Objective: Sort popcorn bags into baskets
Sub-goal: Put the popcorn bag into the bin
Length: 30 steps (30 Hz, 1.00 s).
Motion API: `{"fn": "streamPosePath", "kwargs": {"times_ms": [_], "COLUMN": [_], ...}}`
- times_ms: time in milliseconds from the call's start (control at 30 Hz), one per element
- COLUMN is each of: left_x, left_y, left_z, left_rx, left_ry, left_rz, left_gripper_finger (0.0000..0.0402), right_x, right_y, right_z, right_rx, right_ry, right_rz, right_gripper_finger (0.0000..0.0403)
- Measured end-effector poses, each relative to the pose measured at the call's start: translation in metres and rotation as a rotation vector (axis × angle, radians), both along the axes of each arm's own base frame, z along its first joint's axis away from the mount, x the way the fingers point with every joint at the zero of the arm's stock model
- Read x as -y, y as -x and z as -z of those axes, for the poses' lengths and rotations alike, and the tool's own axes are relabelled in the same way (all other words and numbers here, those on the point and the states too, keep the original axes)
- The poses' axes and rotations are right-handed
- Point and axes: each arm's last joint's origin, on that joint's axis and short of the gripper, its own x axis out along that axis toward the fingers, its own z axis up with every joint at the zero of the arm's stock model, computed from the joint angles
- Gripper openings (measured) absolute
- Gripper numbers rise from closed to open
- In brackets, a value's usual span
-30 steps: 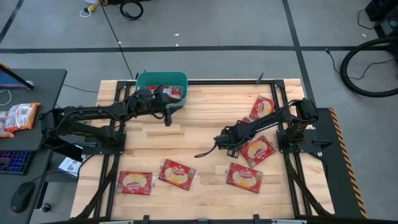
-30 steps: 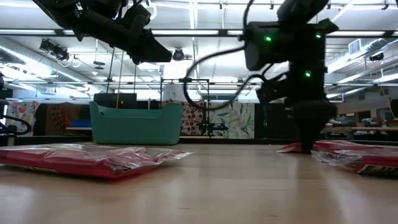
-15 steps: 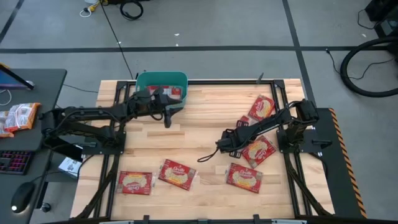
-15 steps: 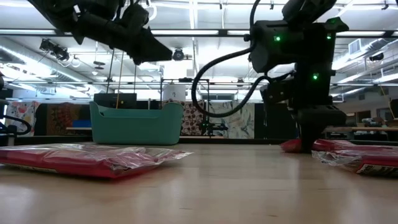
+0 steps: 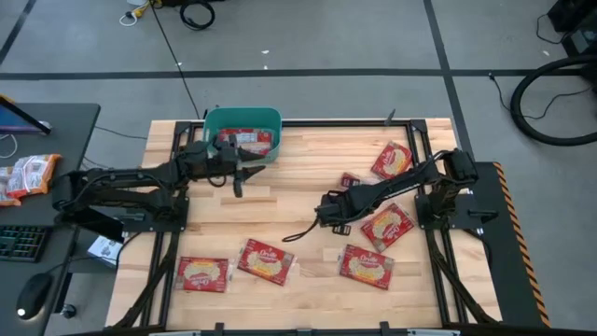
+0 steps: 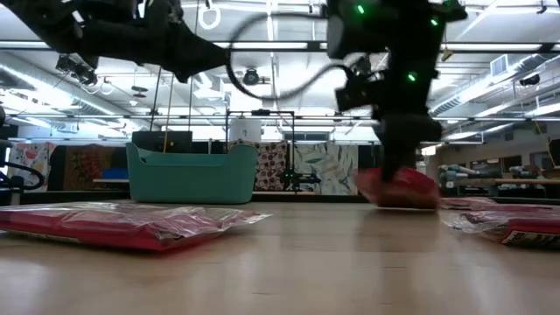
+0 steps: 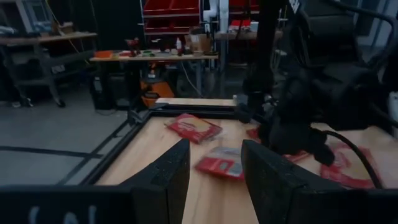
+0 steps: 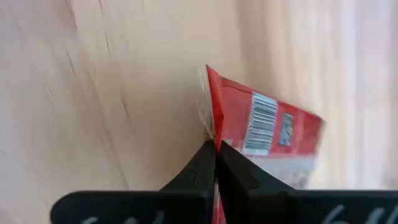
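Note:
The teal basket (image 5: 242,119) stands at the table's far edge with red popcorn bags in it. My left gripper (image 5: 237,181) hovers open and empty just in front of it (image 7: 214,180). My right gripper (image 5: 341,193) is near the table's middle, shut on a red popcorn bag (image 8: 267,137), which shows in the low view (image 6: 398,187) hanging under the fingers. Other bags lie flat on the wood: one at the far right (image 5: 392,161), one under the right arm (image 5: 388,226), and three along the near side (image 5: 366,266), (image 5: 266,261), (image 5: 203,273). My right gripper pinches the bag by its sealed edge (image 8: 212,134) between its two shut fingertips. The fingers come from above and point down. The bag hangs below them, tilted; I cannot tell whether its lower edge (image 6: 398,206) is clear of the table.
Black frame rails run along the table's left (image 5: 173,215) and right (image 5: 429,224) sides. A side desk (image 5: 56,140) with more packets (image 5: 28,175) stands left of the table. Bare wood (image 5: 289,177) lies between the two grippers.
My right gripper has shut on the bag's edge, then carried it toward the table's left, raising it off the wood. My left gripper has drawn back a little toward the table's left edge, still open.

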Motion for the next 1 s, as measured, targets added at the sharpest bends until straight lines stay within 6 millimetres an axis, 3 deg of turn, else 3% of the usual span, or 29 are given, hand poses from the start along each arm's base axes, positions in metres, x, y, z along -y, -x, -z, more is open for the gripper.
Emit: {"fn": "streamPosePath", "kwargs": {"times_ms": [500, 733, 1000], "left_x": [0.026, 0.038, 0.041], "left_y": [0.033, 0.039, 0.052], "left_z": [-0.008, -0.006, 0.005], "left_rx": [-0.081, -0.099, -0.010], "left_ry": [0.050, 0.043, 0.034], "left_rz": [0.036, -0.012, -0.062], "left_gripper_finger": [0.0149, 0.0149, 0.0149], "right_x": [0.018, 0.023, 0.039], "right_y": [-0.047, -0.063, -0.083], "right_z": [-0.079, -0.101, -0.121], "right_rx": [0.180, 0.289, 0.521], "right_ry": [0.115, 0.156, 0.068], "right_rz": [-0.202, -0.324, -0.445], "right_gripper_finger": [0.0014, 0.0013, 0.0013]}}
